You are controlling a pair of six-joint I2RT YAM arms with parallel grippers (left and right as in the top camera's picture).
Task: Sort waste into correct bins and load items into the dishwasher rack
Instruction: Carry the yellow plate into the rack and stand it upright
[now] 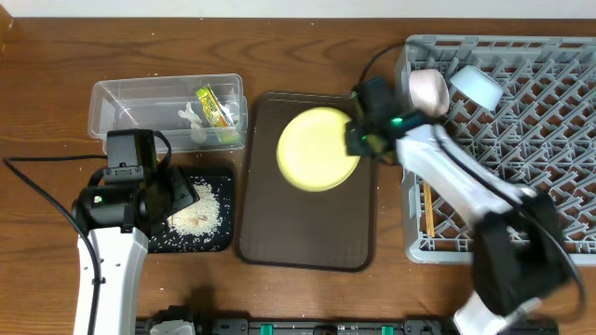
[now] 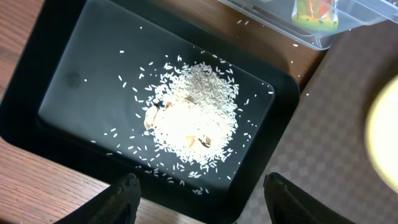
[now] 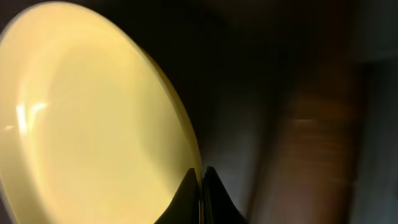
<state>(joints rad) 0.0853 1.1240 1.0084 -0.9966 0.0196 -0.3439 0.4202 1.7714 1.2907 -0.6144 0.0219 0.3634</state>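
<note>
- The large square grey plastic lattice rack (image 1: 559,121) fills the desk's right edge. The right arm crosses its left wall and hides the pegs there, so the free slots nearest the plate cannot be made out.
- The dark brown rectangular serving tray (image 1: 307,228) lies mid-desk, just left of the rack.
- The round yellow plate (image 1: 317,151) sits over the serving tray's far half. Whether it touches the tray cannot be told, as it shows blurred from overhead.
- The shallow black rectangular tray (image 2: 81,81), near the desk's front-left corner, holds the whitish rice scraps (image 2: 193,112).
- The right pincer (image 3: 202,186) is pressed onto the plate's rim on the rack side. It is the nearer arm, and the rack lies directly rightward.
- The left pincer (image 2: 204,186) hovers spread and empty over the black tray.
</note>
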